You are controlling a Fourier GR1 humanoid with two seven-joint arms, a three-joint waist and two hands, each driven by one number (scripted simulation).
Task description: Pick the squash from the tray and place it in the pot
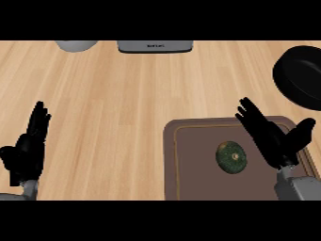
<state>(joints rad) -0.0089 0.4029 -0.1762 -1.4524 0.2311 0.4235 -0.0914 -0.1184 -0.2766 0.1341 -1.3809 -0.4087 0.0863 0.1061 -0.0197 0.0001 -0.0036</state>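
You saw the squash [231,156], round and dark green, lying on the brown tray [190,164], slightly toward the tray's right side and touching neither hand. The right hand [274,136] hovered over the tray's right edge just beside the squash, fingers straight and spread, thumb held apart, grasping nothing. The tray sat at the bench's [121,94] near edge, right of centre. The black pot [307,77] stood near the bench's right edge, beyond the tray, with a pinkish handle pointing toward it. The left hand [25,148] rested near the bench's near left corner, fingers straight and upright, empty. A grey appliance [154,46] and a pale round vessel [76,45] stood at the far edge.
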